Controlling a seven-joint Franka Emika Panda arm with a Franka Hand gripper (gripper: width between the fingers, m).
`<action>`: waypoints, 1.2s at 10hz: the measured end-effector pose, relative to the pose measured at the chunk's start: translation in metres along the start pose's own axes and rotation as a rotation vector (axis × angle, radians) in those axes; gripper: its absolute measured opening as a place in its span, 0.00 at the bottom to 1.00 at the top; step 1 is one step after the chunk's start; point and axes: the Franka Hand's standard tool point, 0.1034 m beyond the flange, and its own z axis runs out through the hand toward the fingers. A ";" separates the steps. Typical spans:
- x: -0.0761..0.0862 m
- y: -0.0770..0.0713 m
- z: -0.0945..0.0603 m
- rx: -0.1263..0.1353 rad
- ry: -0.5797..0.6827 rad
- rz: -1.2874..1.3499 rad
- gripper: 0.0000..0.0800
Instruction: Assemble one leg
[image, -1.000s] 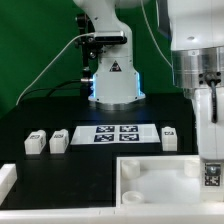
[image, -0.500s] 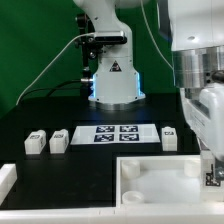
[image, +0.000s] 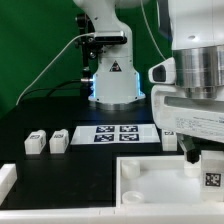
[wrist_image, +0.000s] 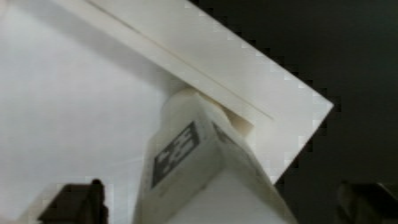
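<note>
A leg (image: 212, 180), a small white block with a square tag, stands at the tray-like white tabletop's (image: 150, 178) corner on the exterior view's right. In the wrist view the leg (wrist_image: 199, 160) rises against that corner of the tabletop (wrist_image: 71, 110). My gripper (image: 205, 168) hangs over it. Its two dark fingertips (wrist_image: 75, 202) stand on either side of the leg with bare gaps between, so my gripper (wrist_image: 222, 208) is open and not touching it. Three more legs lie on the black table: two (image: 36, 142) (image: 59, 140) on the left and one (image: 169, 137) on the right.
The marker board (image: 117, 134) lies on the table behind the tabletop, between the loose legs. The robot base (image: 112, 80) stands at the back with a cable to its left. A white block (image: 8, 178) sits at the front left edge.
My hand has turned about its upright axis, so its broad side now faces the exterior camera. The leg has stayed at the same corner of the tabletop.
</note>
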 end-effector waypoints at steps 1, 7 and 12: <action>0.001 0.001 0.000 -0.009 0.007 -0.164 0.81; 0.006 -0.001 -0.004 -0.061 0.000 -0.607 0.49; 0.006 0.001 -0.003 -0.059 0.011 -0.137 0.37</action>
